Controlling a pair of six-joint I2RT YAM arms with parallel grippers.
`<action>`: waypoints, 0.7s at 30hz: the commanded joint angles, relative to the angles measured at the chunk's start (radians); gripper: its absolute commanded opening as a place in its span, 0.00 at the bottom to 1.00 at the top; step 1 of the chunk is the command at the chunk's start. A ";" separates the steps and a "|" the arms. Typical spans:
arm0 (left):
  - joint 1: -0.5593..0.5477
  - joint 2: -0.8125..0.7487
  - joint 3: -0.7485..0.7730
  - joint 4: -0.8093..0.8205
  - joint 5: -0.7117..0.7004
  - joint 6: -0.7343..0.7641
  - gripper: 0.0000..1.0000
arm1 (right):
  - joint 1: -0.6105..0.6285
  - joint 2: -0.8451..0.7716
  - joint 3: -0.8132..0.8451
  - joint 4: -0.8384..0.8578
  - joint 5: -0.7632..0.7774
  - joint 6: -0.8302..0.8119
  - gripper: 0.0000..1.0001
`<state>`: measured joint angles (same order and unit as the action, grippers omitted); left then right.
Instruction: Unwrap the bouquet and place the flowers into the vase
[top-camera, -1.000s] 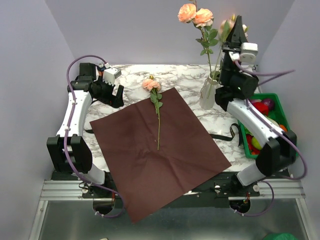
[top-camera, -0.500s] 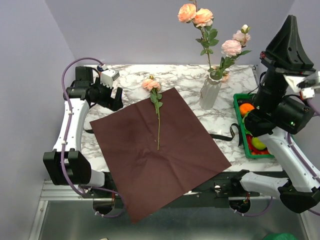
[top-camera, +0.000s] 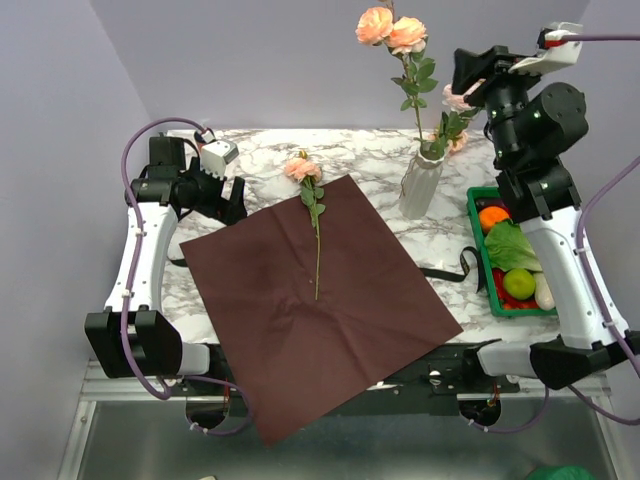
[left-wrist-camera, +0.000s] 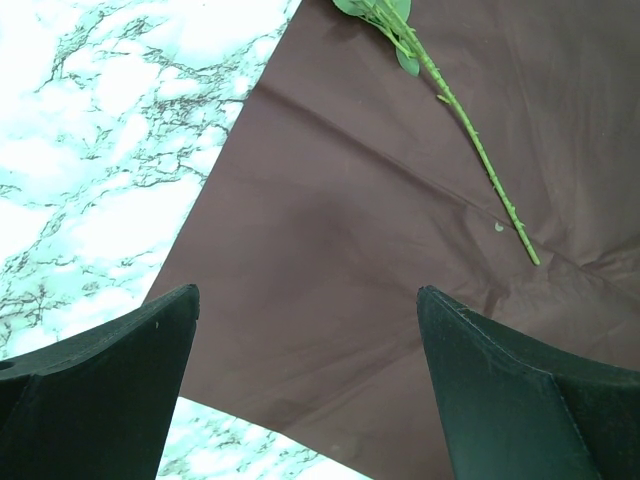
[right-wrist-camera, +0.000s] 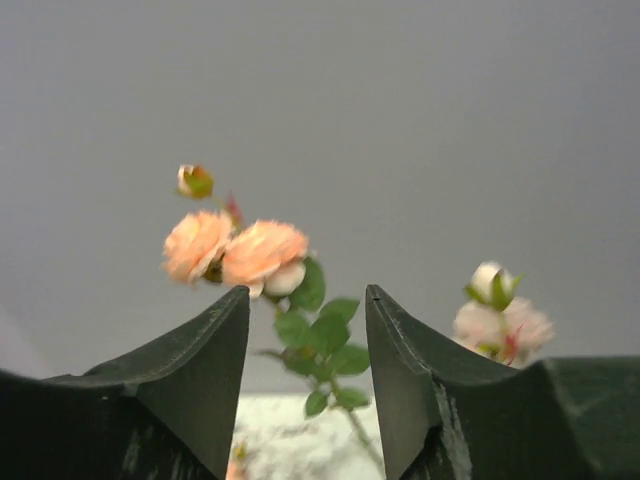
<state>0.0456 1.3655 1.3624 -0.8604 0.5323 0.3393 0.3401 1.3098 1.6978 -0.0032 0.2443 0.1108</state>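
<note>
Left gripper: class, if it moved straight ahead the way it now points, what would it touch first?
Most likely the dark red paper: the left gripper, jaws open, frames it near its edge. The rose stem lies off to one side of that line. Depth is hard to judge.

The left gripper (left-wrist-camera: 305, 300) stood wide open, with nothing between its jaws. Its two black fingers (left-wrist-camera: 110, 390) occupied the 7 and 5 o'clock corners of the frame. Below them, a sheet of dark red paper (left-wrist-camera: 330, 230) lay flat on the marble table (left-wrist-camera: 110, 130), whose bare surface showed from 9 to 11 o'clock. A thin green flower stem (left-wrist-camera: 480, 160) rested on the paper, running from 12 o'clock down toward 3 o'clock. Green leaves (left-wrist-camera: 385, 15) were attached at its upper end. Creases marked the paper near the stem's cut end.
</note>
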 joint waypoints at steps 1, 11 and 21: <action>-0.003 -0.011 -0.020 0.011 0.005 0.007 0.99 | -0.085 0.049 0.036 -0.337 -0.279 0.428 0.67; -0.003 -0.028 -0.048 0.023 -0.018 0.043 0.99 | -0.222 0.091 -0.176 -0.316 -0.641 0.825 0.77; -0.004 -0.045 -0.063 0.029 -0.020 0.055 0.99 | -0.259 0.020 -0.409 -0.169 -0.731 1.099 0.92</action>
<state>0.0456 1.3567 1.3106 -0.8478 0.5301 0.3767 0.0895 1.3830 1.3430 -0.2611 -0.4175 1.0603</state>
